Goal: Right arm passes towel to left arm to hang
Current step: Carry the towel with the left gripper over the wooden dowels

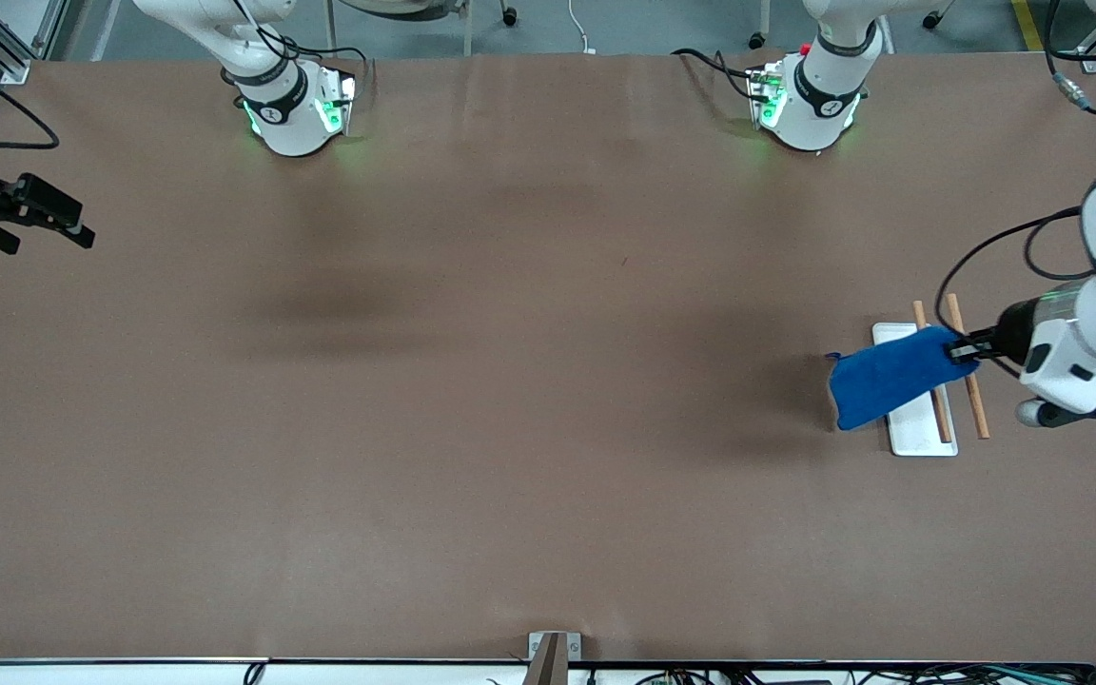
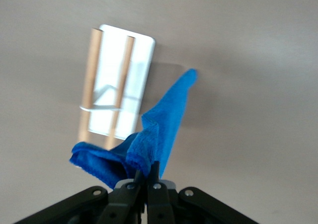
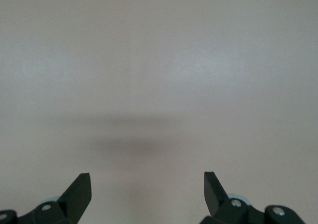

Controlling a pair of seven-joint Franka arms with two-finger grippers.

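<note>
Left tool point(image 1: 965, 348), front view: clamped on one end of the towel point(image 1: 890, 377), holding it over the rack point(image 1: 919, 419) at the left arm's end of the table point(image 1: 510, 381); hanging appeared next, calling for lowering across the wooden rails. Left wrist view: fingers point(image 2: 155, 177) pinched shut on cloth. Right wrist view: right tool point(image 3: 147, 191) wide open, empty, waiting.

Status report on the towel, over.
Left end effector shut on towel, above rack. Right end effector open, waiting over table edge. Nothing obstructing.

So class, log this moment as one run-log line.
left tool: shut on towel, over rack | right tool: open, waiting over table | stage: grasp done, towel unhung
</note>
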